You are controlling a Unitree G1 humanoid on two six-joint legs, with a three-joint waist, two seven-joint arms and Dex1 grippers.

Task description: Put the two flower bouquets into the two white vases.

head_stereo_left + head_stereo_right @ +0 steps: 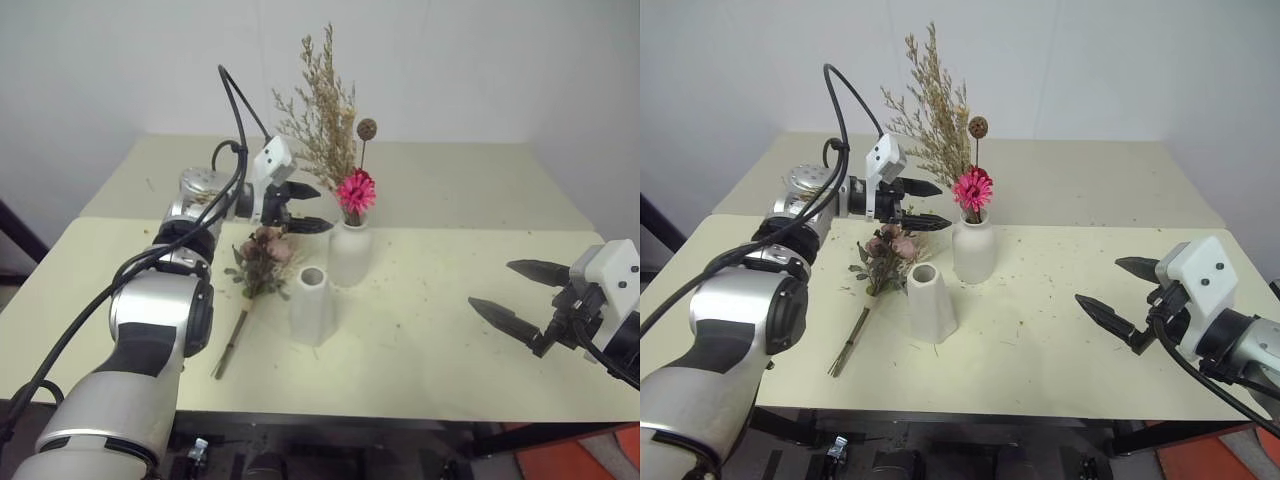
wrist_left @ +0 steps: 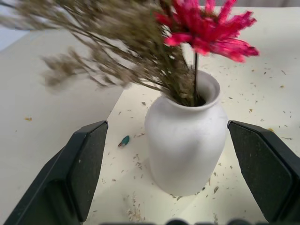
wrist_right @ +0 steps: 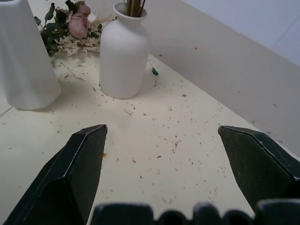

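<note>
Lying flat by the spread-open left gripper (image 1: 312, 207), the pale pink rose bouquet (image 1: 262, 262) could snag the empty tapered white vase (image 1: 313, 306) or maybe tip the filled round white vase (image 1: 349, 252) beside it, while the right gripper (image 1: 518, 292) gapes empty.

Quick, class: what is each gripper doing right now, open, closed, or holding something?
Left gripper: jaws open, holding nothing, beside the rounded vase.
Right gripper: jaws open, holding nothing, above the table.

My left gripper (image 1: 312, 206) hangs with fingers spread wide just left of the round vase (image 1: 349, 253), pointing at it; my right gripper (image 1: 515, 292) waits well to its right, fingers parted, empty.
</note>
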